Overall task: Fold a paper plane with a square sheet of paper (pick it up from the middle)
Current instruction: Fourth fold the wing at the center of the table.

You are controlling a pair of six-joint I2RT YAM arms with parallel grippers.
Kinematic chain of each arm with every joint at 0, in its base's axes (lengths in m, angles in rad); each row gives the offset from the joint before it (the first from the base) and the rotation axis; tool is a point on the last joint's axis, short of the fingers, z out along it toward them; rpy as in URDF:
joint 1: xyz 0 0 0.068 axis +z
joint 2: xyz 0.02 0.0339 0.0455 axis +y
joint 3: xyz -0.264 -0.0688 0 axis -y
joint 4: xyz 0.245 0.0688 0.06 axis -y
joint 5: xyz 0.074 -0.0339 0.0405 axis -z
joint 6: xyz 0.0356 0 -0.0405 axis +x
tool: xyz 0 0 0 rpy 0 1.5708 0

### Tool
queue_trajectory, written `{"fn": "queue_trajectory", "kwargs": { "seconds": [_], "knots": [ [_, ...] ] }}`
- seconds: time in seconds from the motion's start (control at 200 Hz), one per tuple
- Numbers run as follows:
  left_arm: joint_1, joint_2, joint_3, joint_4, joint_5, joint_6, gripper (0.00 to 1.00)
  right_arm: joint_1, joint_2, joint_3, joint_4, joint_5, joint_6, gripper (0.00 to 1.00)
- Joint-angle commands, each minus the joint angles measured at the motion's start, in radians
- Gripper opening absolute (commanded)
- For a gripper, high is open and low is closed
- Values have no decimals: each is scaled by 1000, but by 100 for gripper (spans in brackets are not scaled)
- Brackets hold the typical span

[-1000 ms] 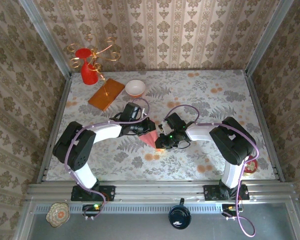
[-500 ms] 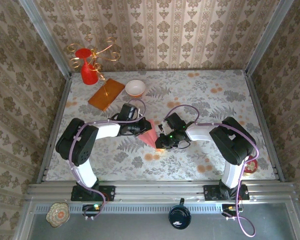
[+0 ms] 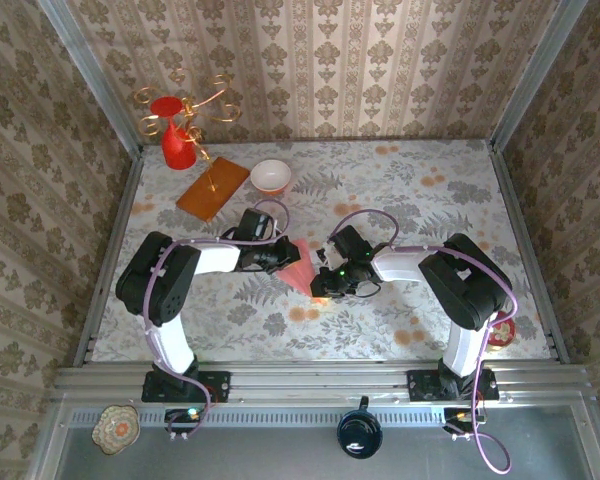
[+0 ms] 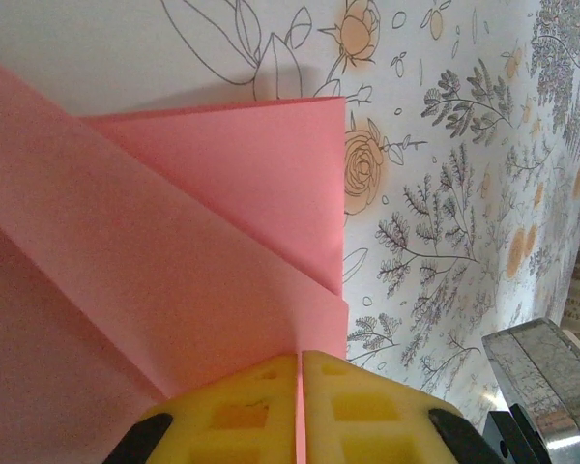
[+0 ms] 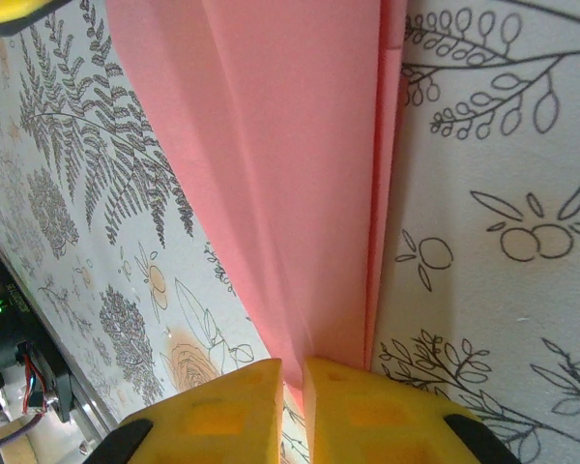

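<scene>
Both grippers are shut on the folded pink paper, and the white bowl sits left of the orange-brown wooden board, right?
No: the top external view shows the white bowl right of the orange-brown wooden board. And only the right gripper is shut on the paper; the left is slightly open over it.

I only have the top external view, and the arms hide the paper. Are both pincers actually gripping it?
Observer: The left pincer isn't. In its wrist view the yellow pads are slightly apart over the folded pink paper, with a thin pink line between them.
Operator: And the right one?
Observer: The right pincer is shut on the paper, at the end where it tapers narrow.
Operator: How is the paper layered?
Observer: The left wrist view shows several overlapping flaps. The upper one ends in a straight edge over the floral tablecloth.
</scene>
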State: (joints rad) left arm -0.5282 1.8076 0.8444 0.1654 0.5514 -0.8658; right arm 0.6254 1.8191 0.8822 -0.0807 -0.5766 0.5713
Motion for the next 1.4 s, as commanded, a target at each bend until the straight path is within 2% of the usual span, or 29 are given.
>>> {"fn": "queue_trajectory", "kwargs": {
  "seconds": [0.0, 0.23, 0.425, 0.495, 0.575, 0.69, 0.825, 0.995, 1.395],
  "knots": [
    [8, 31, 11, -3, 15, 34, 12, 0, 48, -23, -122, 46, -4, 18],
    [13, 60, 23, -16, 22, 47, 12, 0, 49, -28, -122, 46, -4, 18],
    [15, 78, 31, -90, -11, 57, 12, -1, 33, -28, -115, 38, 2, 18],
    [16, 86, 32, -118, -25, 59, 12, -5, -3, -29, -84, 10, 17, 21],
    [17, 95, 32, -141, -34, 56, 12, -12, -73, -27, -38, -15, 49, 29],
    [17, 96, 32, -151, -40, 51, 12, -19, -157, -9, -1, 14, 80, 33],
    [17, 97, 36, -165, -47, 51, 12, -20, -147, 30, -8, 72, 82, 27],
    [17, 103, 38, -168, -45, 46, 12, -9, -60, 98, -34, 66, 79, 18],
    [17, 105, 47, -187, -47, 42, 11, 5, 56, 159, -90, 95, 63, 12]
  ]
}}
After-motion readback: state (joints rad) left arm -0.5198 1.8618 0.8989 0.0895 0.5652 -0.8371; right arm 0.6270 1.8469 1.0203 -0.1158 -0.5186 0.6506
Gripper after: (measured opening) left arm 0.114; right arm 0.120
